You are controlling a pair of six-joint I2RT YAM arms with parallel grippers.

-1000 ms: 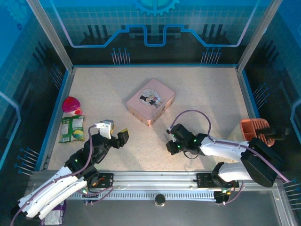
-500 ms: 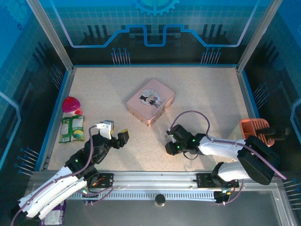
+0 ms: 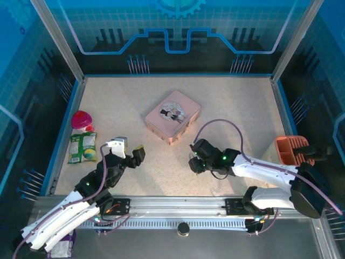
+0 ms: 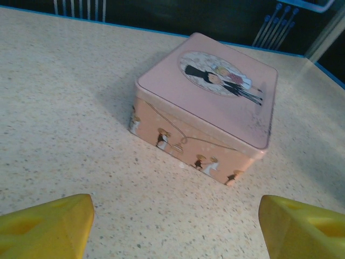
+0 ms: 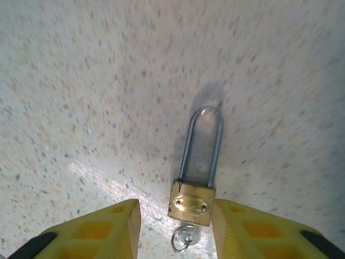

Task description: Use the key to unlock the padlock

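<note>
The padlock (image 5: pixel 192 202) lies flat on the speckled table, brass body toward the camera and silver shackle (image 5: pixel 202 141) pointing away. The key (image 5: pixel 186 237) sticks out of the bottom of the body, with a small ring on it. My right gripper (image 5: pixel 173 216) is opening above the padlock, with its fingers clear of the body. In the top view the right gripper (image 3: pixel 193 159) is low over the table, near the middle front. My left gripper (image 3: pixel 130 148) is open, with nothing between its fingers (image 4: pixel 48 226).
A pink tin (image 3: pixel 172 117) with a cartoon couple sits in the middle of the table, straight ahead of the left gripper (image 4: pixel 175 229) as the pink tin (image 4: pixel 210 102). A green snack bag (image 3: pixel 82 147) and a red-pink item (image 3: pixel 81 119) lie at the left edge. An orange object (image 3: pixel 291 148) sits at the right edge.
My right gripper has opened from nearly shut, and the arm has shifted slightly left and away. The left gripper has moved a little and stays open.
</note>
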